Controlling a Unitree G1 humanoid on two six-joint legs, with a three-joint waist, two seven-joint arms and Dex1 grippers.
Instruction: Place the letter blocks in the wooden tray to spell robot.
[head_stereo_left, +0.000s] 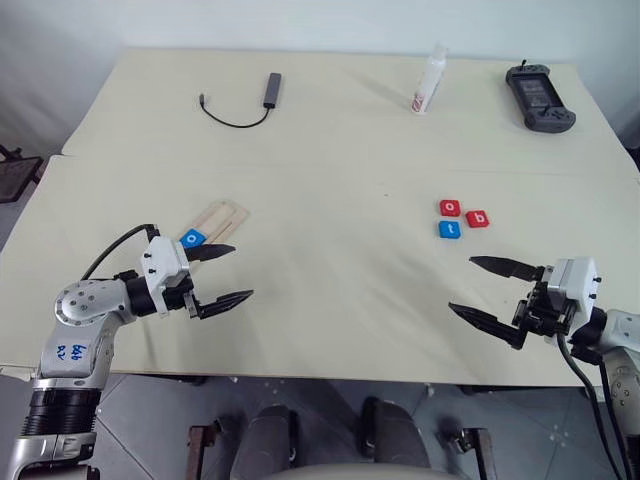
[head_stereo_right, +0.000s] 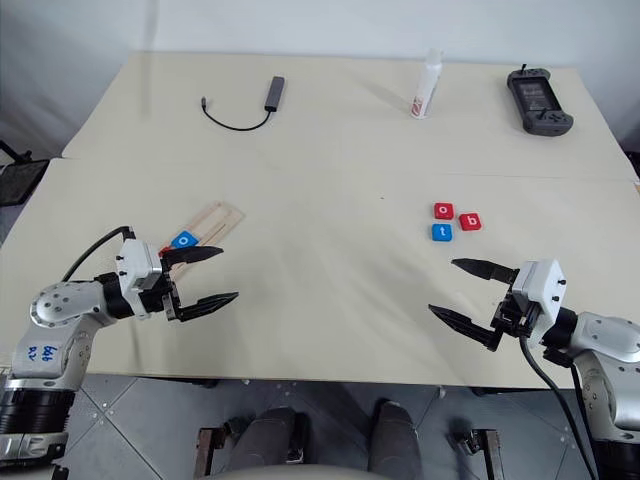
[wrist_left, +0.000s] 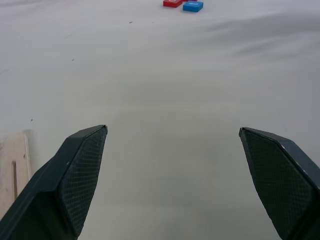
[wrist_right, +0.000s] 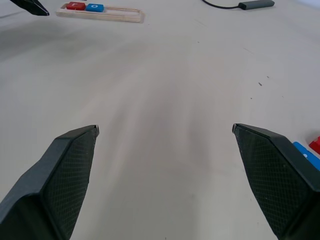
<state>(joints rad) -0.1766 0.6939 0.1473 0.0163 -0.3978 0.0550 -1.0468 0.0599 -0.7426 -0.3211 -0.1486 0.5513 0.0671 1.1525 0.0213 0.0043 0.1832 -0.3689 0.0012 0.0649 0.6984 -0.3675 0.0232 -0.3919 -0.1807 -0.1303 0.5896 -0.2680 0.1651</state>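
The pale wooden tray lies slanted on the table's left half. At its near end sit a red r block and a blue o block, side by side. My left gripper hovers open and empty just near of the tray's near end. On the right half, a red o block, a red b block and a blue t block lie clustered. Near of that cluster, my right gripper is open with nothing between its fingers.
At the table's far side lie a grey USB adapter with a black cable, a white bottle and a black handheld controller. The table's front edge runs just below both grippers.
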